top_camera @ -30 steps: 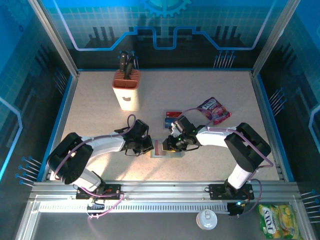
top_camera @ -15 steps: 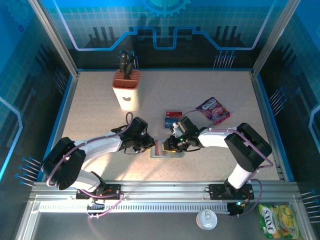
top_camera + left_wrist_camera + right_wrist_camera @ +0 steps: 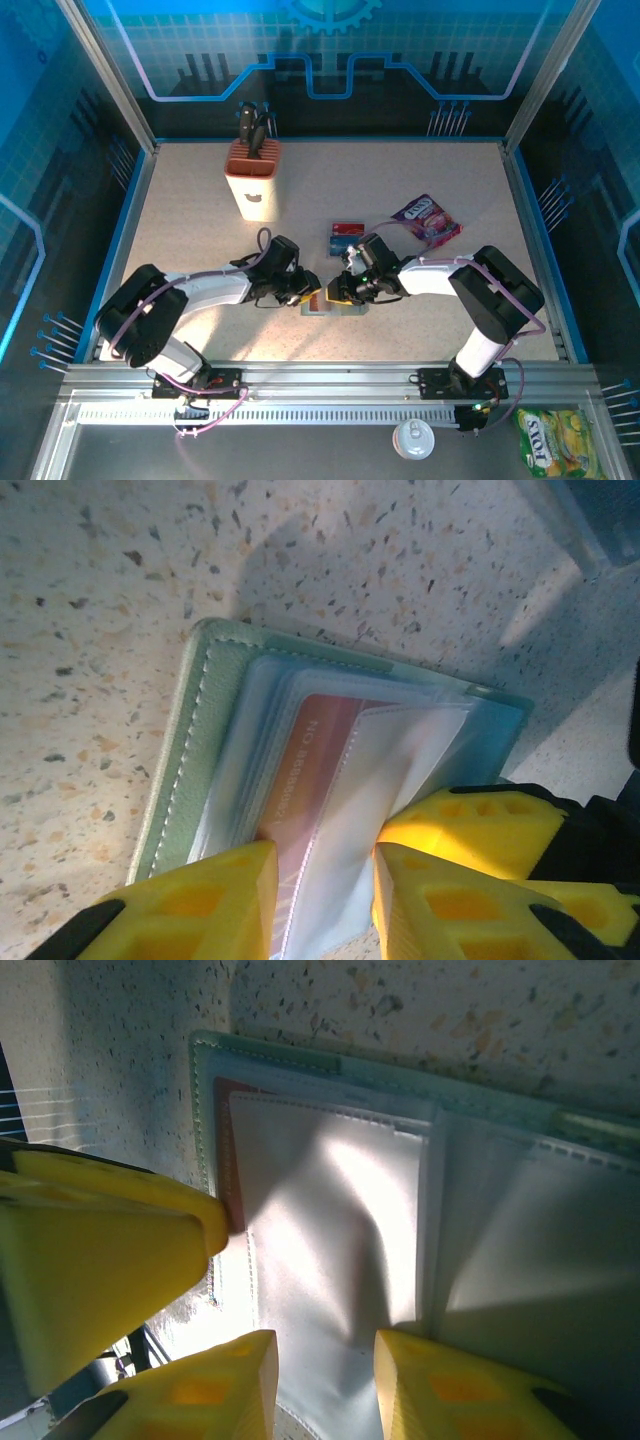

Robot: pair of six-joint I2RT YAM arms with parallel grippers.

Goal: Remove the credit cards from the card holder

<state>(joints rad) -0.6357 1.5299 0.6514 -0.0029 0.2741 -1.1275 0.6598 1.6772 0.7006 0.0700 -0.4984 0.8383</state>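
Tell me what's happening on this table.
Both arms work on the small grey-green bifold card holder, which lies open on the speckled tabletop. The left pincer hovers with parted fingers over a clear plastic sleeve that has a red-banded card inside. The right pincer, also parted, sits over the sleeves from the other side. One blue and one red credit card lie out behind the holder.

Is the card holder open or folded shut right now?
Open: the card holder lies spread on the table, its clear sleeves exposed, a red-banded card tucked inside one.
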